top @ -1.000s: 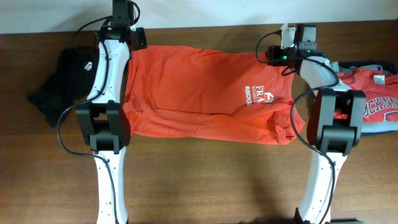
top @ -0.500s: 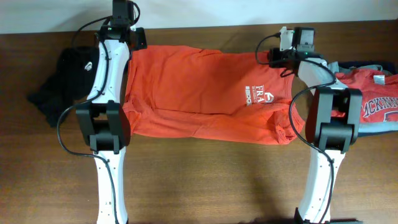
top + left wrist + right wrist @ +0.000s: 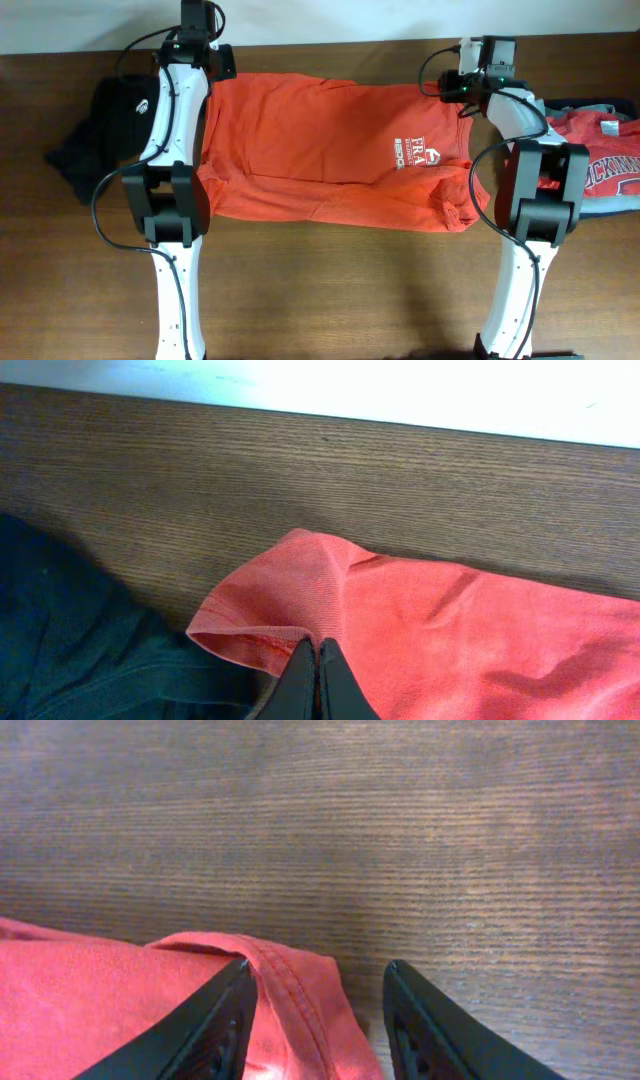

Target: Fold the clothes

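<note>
- The orange T-shirt (image 3: 320, 150) lies flat on the tabletop (image 3: 330, 290). Its long way runs from side to side, between the left arm (image 3: 170, 110) and the right arm (image 3: 520, 120).
- The left jaws are squeezed shut on the shirt's far corner on their side, just beside the black garment (image 3: 105, 125).
- The right jaws are at the other far corner. They stand partly apart. The shirt's rolled hem (image 3: 290, 970) lies in the gap, close against one of them. They do not pinch it yet.
- So the cloth is already between the right jaws. I think they only need to close.
- Then both far corners would be held, and the far edge could come toward the near edge to fold the shirt.
- Another red shirt with letters (image 3: 600, 170) lies at the right side.
</note>
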Robot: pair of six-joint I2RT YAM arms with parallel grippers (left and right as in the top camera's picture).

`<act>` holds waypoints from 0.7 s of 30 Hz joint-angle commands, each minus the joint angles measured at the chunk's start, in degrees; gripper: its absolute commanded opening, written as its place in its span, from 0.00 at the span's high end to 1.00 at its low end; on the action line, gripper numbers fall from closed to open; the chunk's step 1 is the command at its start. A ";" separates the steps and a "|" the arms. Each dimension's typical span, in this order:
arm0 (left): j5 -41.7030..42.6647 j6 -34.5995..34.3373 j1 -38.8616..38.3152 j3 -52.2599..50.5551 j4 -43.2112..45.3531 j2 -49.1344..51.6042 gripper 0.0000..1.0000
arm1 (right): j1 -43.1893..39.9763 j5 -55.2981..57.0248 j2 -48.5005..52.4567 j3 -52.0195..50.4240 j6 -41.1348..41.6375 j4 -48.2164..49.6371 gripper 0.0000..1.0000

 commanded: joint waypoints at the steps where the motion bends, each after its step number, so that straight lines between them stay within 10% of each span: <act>1: 0.15 -0.09 0.09 1.22 0.02 1.14 0.99 | -0.11 0.11 0.63 1.09 -0.09 0.22 0.53; 21: 0.15 -0.11 0.09 1.22 0.17 1.14 0.99 | -0.04 -1.29 1.66 0.92 -0.07 -0.76 0.53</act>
